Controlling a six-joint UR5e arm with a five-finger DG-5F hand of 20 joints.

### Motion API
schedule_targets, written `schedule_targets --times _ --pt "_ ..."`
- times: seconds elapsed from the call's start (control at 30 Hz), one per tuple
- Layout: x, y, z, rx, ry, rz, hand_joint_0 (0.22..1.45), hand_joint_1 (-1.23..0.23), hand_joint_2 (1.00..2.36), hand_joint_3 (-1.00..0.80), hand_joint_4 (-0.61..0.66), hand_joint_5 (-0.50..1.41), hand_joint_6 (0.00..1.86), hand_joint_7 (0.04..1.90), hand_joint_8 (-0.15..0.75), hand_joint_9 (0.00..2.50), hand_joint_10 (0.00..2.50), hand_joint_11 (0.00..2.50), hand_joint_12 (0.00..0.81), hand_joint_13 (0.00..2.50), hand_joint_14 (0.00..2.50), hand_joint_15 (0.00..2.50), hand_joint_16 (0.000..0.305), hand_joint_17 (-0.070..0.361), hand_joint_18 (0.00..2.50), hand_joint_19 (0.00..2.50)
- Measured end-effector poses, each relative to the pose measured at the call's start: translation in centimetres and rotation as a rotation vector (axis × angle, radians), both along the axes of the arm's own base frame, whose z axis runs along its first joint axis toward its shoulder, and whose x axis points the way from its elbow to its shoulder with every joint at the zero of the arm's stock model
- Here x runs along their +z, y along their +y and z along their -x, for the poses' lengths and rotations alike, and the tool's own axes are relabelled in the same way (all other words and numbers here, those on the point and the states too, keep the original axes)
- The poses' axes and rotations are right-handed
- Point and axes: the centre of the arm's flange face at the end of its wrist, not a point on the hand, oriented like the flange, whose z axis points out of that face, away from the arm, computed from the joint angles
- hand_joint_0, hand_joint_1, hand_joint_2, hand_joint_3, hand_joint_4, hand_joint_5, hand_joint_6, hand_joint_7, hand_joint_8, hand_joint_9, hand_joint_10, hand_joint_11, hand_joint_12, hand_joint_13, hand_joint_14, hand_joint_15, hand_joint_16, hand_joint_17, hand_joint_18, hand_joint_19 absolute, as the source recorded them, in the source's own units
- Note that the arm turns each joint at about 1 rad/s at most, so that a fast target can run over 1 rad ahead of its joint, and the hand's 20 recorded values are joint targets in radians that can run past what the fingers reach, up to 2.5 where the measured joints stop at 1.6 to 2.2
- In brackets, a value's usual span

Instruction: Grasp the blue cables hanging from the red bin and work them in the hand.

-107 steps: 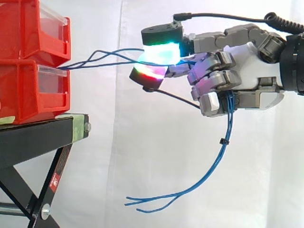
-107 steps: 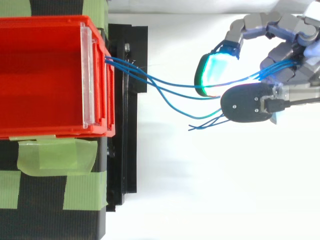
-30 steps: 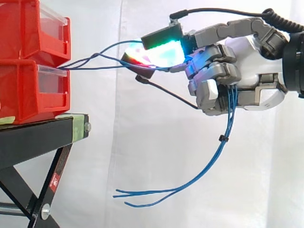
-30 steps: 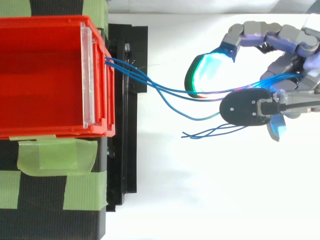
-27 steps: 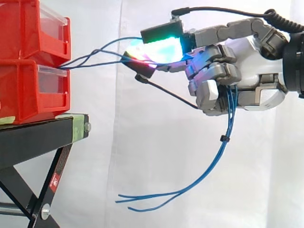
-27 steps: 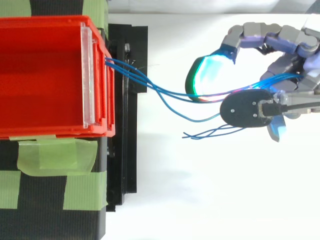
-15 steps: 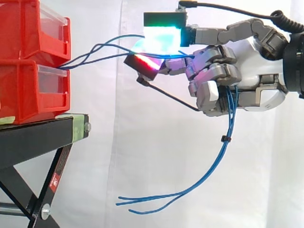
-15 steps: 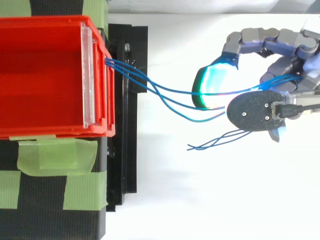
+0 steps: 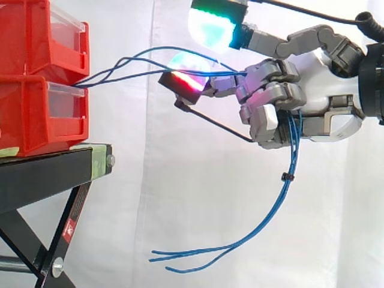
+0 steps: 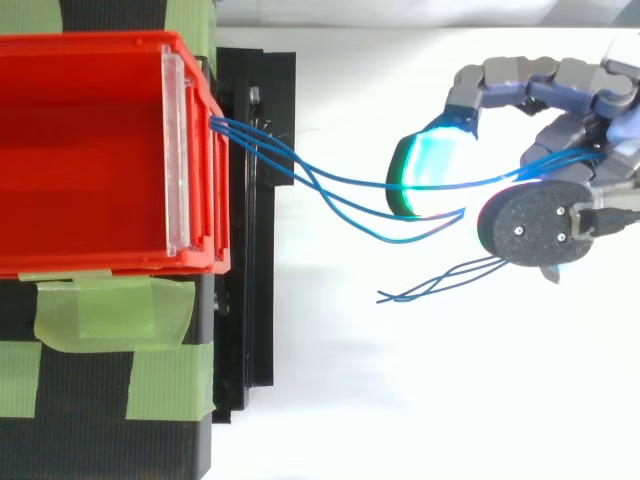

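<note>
Hand [image 9: 318, 114] clenched on blue cables [image 9: 286, 176] from red bin [image 9: 36, 114], upper glowing fingertip [image 9: 213, 27] lifted higher than before

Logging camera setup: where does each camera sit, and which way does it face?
Side view: beside the work, level, looking across at the red bins on the black stand; the hand enters from the right, curled round the blue cables.
Top view: overhead, looking down on the red bins; the hand lies at the right edge.
Shared: red bins, blue cables, hand.

Top pad [image 9: 213, 25] higher (above blue cables [image 9: 289, 155])
</note>
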Motion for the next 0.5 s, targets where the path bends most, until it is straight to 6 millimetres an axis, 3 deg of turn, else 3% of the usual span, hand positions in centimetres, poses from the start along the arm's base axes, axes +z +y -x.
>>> schedule_targets --times 0.5 --pt "-0.01 0.01 0.00 0.000 0.001 0.001 0.91 -0.65 1.01 -0.66 0.23 0.24 0.59 1.27 0.656 1.70 2.50 2.50 0.743 1.99 2.50 1.94 0.218 0.164 2.36 0.56"
